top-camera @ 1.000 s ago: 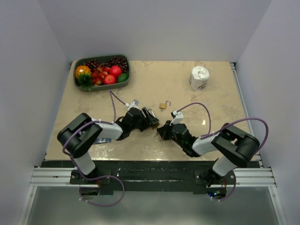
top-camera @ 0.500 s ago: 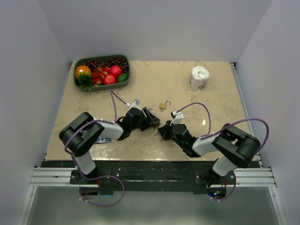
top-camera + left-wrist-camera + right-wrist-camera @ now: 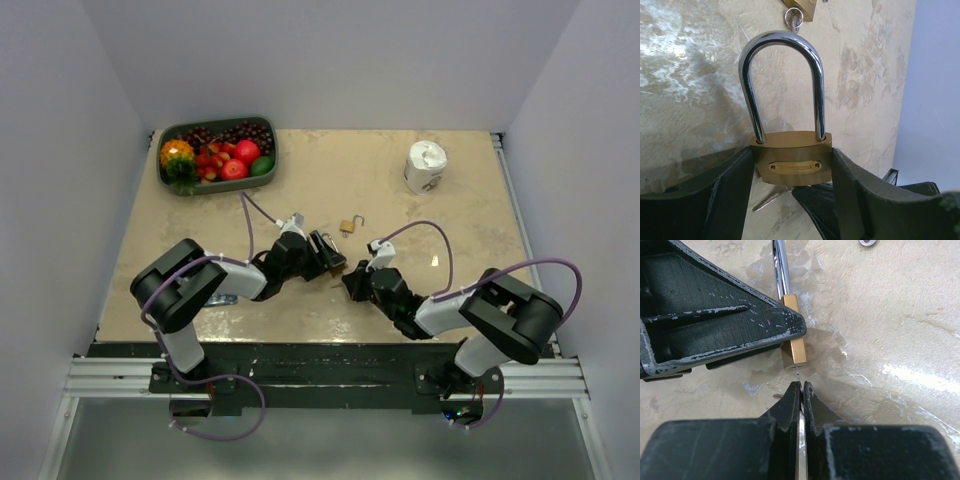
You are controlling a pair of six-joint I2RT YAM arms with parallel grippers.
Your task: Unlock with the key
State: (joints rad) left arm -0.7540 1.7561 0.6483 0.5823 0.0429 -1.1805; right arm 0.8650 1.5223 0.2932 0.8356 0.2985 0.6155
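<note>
So the left hand (image 3: 323, 254) is clamped on the brass body of a padlock (image 3: 792, 159), with one dark, scuffed finger on each side. The shiny rounded steel shackle (image 3: 782, 36) looks seated in both holes. The right hand (image 3: 800, 389) is pinched nearly flat on the key (image 3: 769, 199), a thin silvery sliver. From the right wrist we only see the key edge-on, its tip right at the padlock's bottom face. We can't tell if it's actually in the keyhole. Both hands sit low over the mottled beige table (image 3: 300, 180), near its front middle. A smaller padlock (image 3: 348, 226) lies loose just beyond them, with a little ring (image 3: 793, 19) on it. Compared to a second ago, both hands have drifted slightly right, and the smaller padlock hasn't budged.
</note>
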